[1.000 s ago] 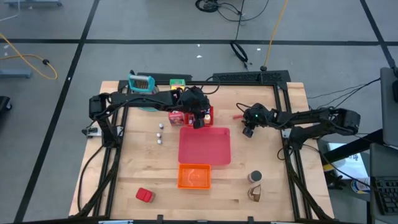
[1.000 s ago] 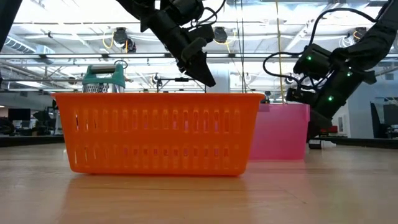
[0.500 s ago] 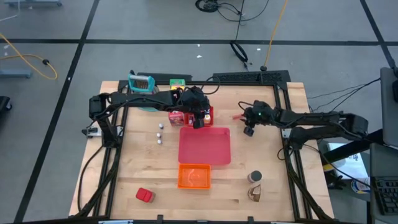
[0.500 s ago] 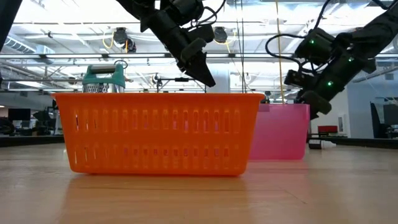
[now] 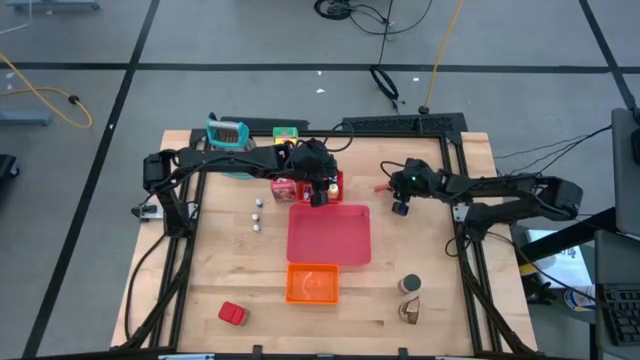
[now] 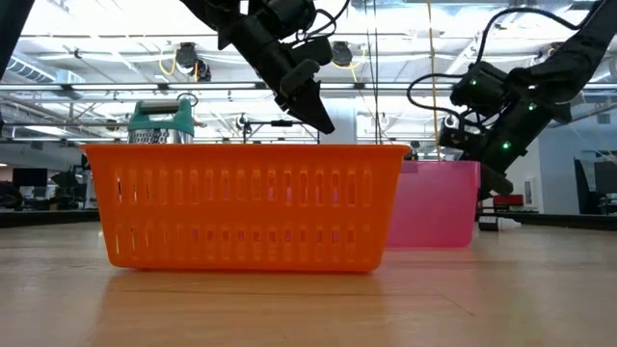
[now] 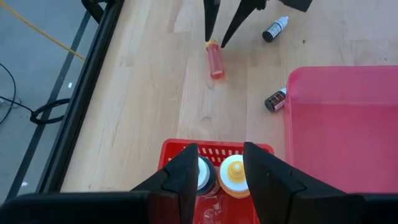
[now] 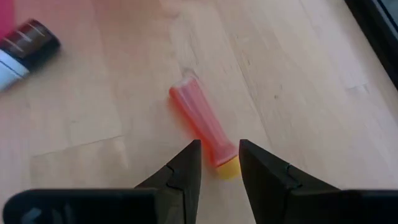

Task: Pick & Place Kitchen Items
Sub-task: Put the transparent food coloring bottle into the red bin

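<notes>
**Right arm shifted above the red tube; left arm unchanged**

Since a second ago, we find the right gripper (image 8: 217, 163) has moved slightly over the table's far right side, while the left gripper (image 7: 219, 171) holds its place. We see the red tube (image 8: 200, 121) lying flat on the wood, yellow cap between the right fingers (image 8: 183, 165), which stand parted and empty. We advise descending squarely, straddling the tube, before closing. The left fingers are parted above a red basket (image 7: 180, 148) of jars, beside the pink tray (image 7: 348, 112).

A light wooden desk (image 5: 250, 300) stands on a grey floor (image 5: 90, 70) crossed by dark lines, cables (image 5: 385, 80) trailing at the far side; beyond, a bright hall with ceiling trusses (image 6: 116, 48)
</notes>
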